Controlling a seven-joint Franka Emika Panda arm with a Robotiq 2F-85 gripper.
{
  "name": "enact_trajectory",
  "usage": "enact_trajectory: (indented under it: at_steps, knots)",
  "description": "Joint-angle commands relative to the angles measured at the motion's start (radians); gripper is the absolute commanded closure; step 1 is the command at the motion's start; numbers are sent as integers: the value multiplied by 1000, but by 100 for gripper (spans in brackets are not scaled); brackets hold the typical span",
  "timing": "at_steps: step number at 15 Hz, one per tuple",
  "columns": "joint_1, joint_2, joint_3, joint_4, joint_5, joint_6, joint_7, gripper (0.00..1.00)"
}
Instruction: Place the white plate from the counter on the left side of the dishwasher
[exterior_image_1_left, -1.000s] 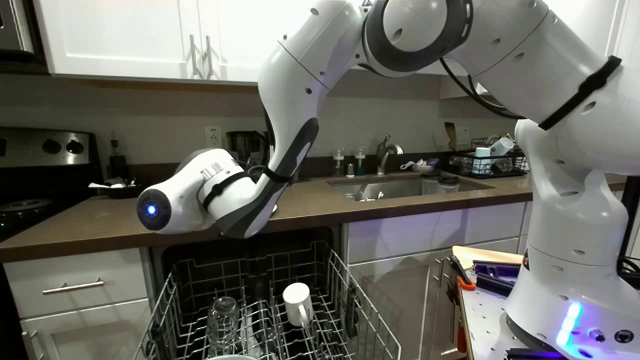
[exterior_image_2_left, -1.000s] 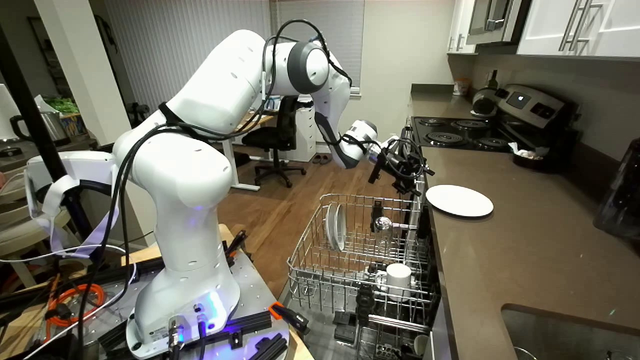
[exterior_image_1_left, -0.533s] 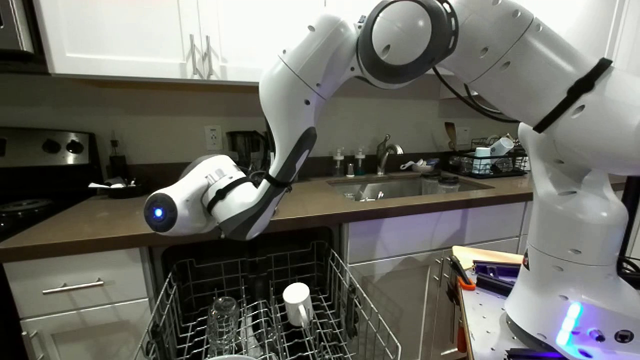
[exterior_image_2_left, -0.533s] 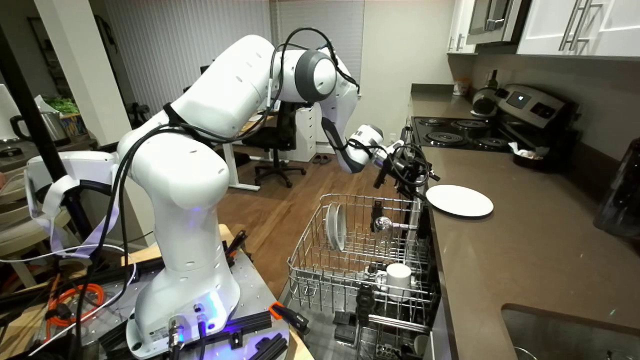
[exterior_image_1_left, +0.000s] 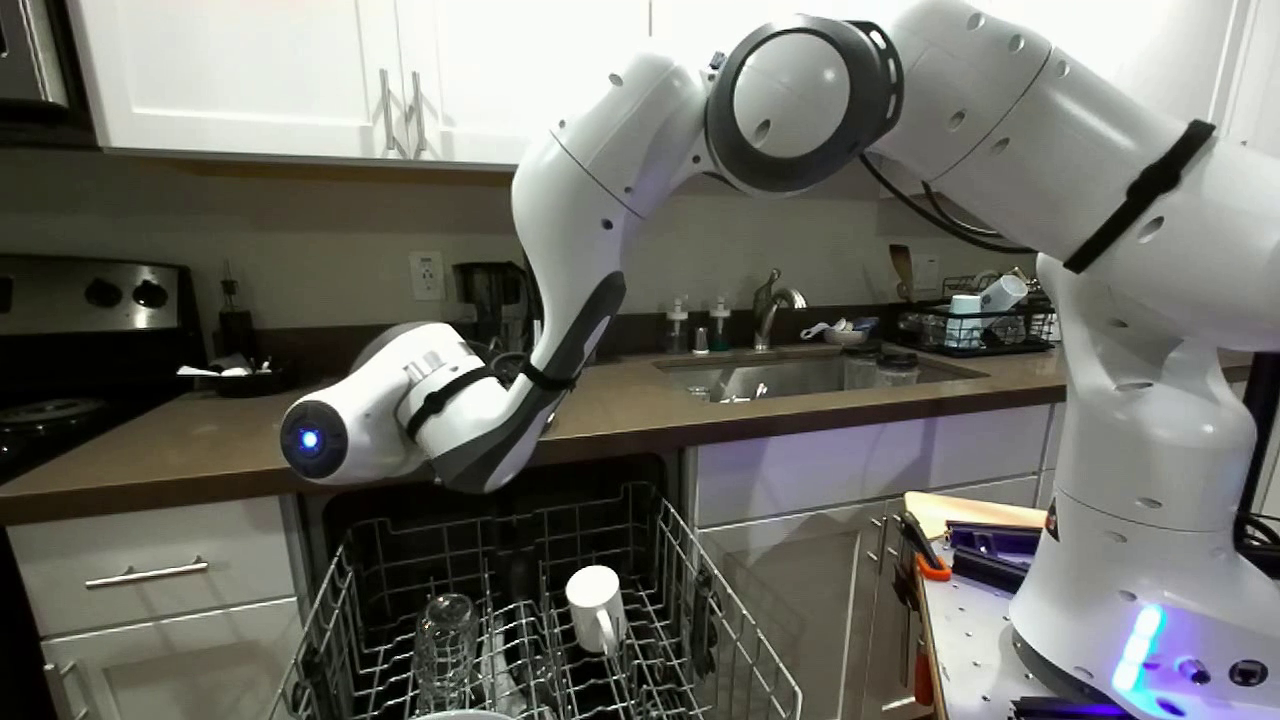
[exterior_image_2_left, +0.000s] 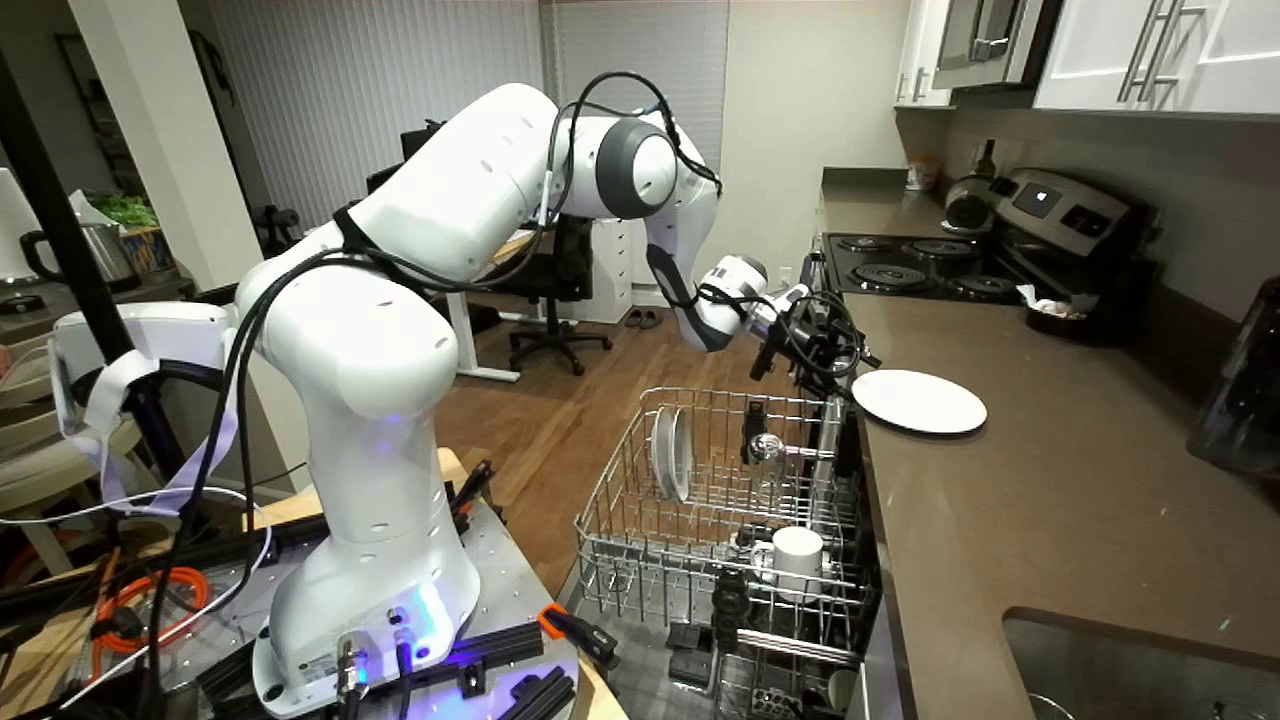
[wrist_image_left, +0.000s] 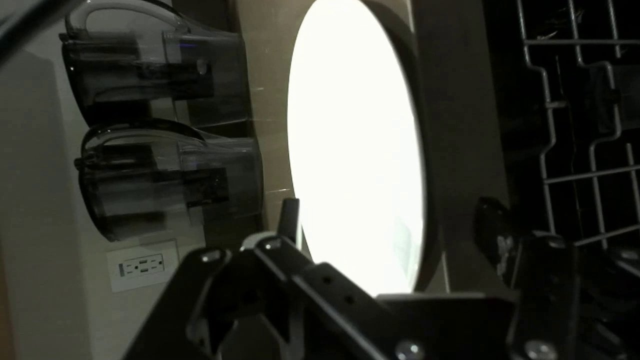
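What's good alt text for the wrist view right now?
A bright white plate lies on the brown counter, its lower end framed by the open black gripper. The picture is turned sideways: two clear pitchers and a wall outlet at left, the dishwasher's wire rack at right.

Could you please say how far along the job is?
Done: the dishwasher rack is pulled out and the hand is at the white plate. Under way: probably the grasp, jaws apart. To do: lift the plate off the counter into the rack's left side.
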Motion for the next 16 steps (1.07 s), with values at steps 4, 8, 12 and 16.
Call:
enact_trajectory:
  at_steps: [4, 8, 12, 16]
  knots:
    - [-23, 45, 10, 62, -67, 24, -44, 13]
    - [-21, 51, 16, 61, -61, 20, -55, 40]
    - [-20, 51, 20, 56, -60, 18, -68, 41]
    - [-20, 44, 22, 49, -58, 18, -81, 52]
